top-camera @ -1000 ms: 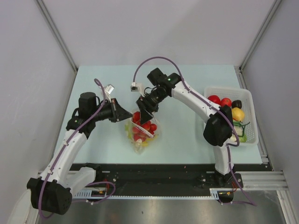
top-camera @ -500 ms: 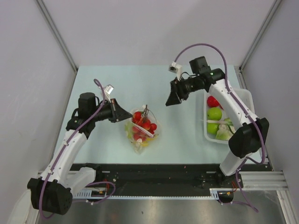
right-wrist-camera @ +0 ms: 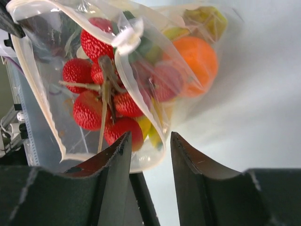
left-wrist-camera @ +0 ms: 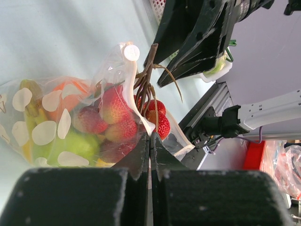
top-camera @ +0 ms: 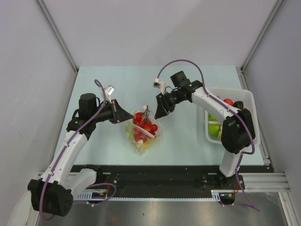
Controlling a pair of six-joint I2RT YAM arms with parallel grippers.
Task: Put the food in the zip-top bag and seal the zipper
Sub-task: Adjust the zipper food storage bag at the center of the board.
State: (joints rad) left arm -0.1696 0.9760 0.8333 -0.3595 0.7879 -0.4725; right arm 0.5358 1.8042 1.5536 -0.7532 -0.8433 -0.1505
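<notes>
Right gripper (top-camera: 158, 113) back at zip-top bag (top-camera: 146, 139), parted; left gripper (top-camera: 130, 115) pinches bag; food (top-camera: 141, 124) inside.

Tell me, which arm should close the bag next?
Right. The right fingers hang open and empty beside the zip-top bag, at its mouth, while the left fingers are shut on its edge.

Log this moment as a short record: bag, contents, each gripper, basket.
zip-top bag: on the table, mouth open, zipper unsealed
in the bag: red berry cluster with its twig stem poking out of the mouth; an orange; green and yellow pieces
left gripper: shut on the bag's mouth edge
right gripper: open, empty, beside the bag's mouth
white basket: at the table's right edge, holding green apples and a red piece
</notes>
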